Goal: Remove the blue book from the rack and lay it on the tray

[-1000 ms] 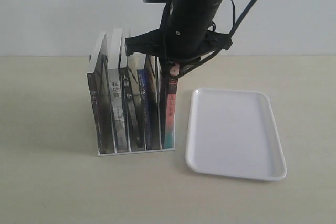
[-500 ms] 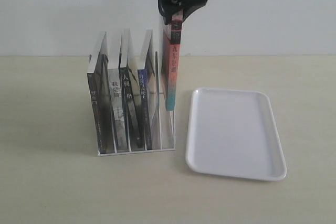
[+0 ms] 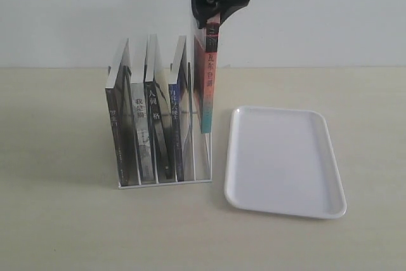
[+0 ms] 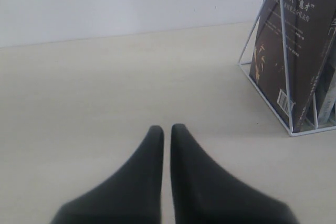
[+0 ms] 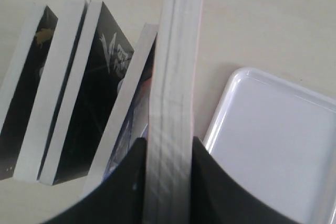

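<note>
The right gripper (image 3: 214, 16), high at the top of the exterior view, pinches a pink-red-and-teal-spined book (image 3: 206, 87) by its upper end. The book hangs upright over the last slot of the rack (image 3: 163, 184) on the tray side. Its lower end sits about halfway down that slot, and the bottom of the slot is bare. The right wrist view shows the gripper's two dark fingers (image 5: 123, 182) pressed against either side of the book's white page block.

The blue book (image 3: 174, 125) stands in the rack, its dark blue spine facing out in the slot just beside the lifted book. A grey-spined book (image 3: 141, 138) and a black-spined book (image 3: 117, 138) stand in slots further from the tray. The white tray (image 3: 285, 157) lies flat on the beige worktop (image 3: 63, 220), near the rack but not touching it, with nothing on it.

The left gripper (image 4: 167, 135) is over bare worktop with its fingers drawn together and only a thin slit between them. It holds nothing, and a corner of the rack is in its view.
</note>
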Tool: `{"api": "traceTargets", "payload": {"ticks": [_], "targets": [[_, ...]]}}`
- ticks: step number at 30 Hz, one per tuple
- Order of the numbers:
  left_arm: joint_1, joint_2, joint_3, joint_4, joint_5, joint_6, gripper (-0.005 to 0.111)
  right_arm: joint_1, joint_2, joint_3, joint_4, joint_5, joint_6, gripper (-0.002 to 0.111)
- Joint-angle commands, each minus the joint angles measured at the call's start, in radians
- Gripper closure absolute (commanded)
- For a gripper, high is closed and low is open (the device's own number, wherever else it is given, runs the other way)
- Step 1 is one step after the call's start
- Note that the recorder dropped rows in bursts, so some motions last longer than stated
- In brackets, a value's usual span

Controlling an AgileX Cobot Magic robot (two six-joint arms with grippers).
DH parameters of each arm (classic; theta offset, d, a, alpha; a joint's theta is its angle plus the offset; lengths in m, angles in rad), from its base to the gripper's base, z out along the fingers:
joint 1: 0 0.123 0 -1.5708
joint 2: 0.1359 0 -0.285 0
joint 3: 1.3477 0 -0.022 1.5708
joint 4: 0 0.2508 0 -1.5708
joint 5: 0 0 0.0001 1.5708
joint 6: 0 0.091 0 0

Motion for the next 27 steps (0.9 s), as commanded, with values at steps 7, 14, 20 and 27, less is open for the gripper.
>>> {"api": "traceTargets", "payload": {"ticks": [7,14,20,27], "targets": [[0.002,-0.003,-0.003,-0.002,-0.016,0.002,0.102,-0.001,0.067,-0.008,-0.021,-0.032,-0.028,0.108],[0.002,-0.003,-0.003,-0.002,-0.016,0.002,0.102,0.002,0.129,-0.008,-0.021,-0.038,-0.028,0.108],[0.002,-0.003,-0.003,-0.002,-0.016,0.002,0.102,0.006,0.151,-0.008,0.001,-0.025,-0.024,0.108],[0.002,-0.003,-0.003,-0.002,-0.016,0.002,0.102,0.024,0.157,-0.008,-0.009,-0.048,-0.072,0.108]]}}
